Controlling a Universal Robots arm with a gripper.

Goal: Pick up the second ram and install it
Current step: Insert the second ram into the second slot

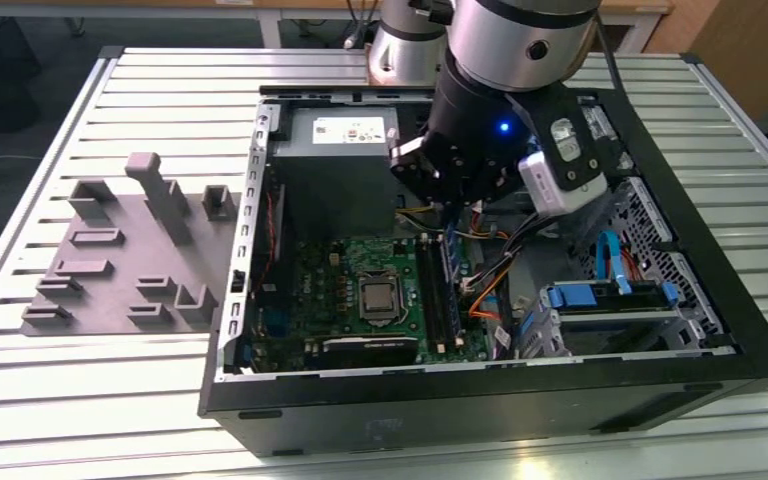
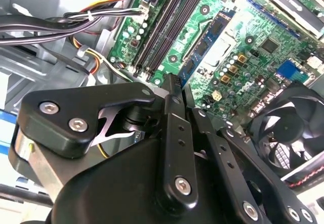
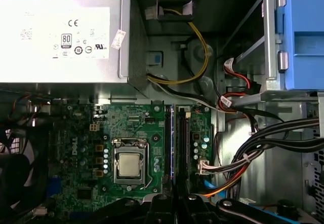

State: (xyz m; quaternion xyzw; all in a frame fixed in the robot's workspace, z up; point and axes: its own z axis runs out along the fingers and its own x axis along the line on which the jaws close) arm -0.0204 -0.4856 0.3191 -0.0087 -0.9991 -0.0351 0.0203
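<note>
My gripper (image 1: 462, 205) hangs inside the open computer case, well above the green motherboard (image 1: 337, 265). Both wrist views show its black fingers closed together, gripper (image 2: 172, 79) and gripper (image 3: 175, 201), with a thin blue board clamped between them. Directly below run the long black memory slots (image 3: 167, 148), also slots (image 2: 164, 29). The thin blue board hangs from my fingertips over them, board (image 1: 454, 292). I cannot tell whether it is the second ram.
The grey power-supply box (image 3: 61, 31) lies beyond the slots. A bare processor (image 3: 129, 164) sits beside them. Cable bundles (image 3: 263, 138) and a blue drive cage (image 1: 611, 295) crowd the other side. A fan (image 2: 288, 133) sits at the board's edge. A grey fixture plate (image 1: 131, 250) lies outside the case.
</note>
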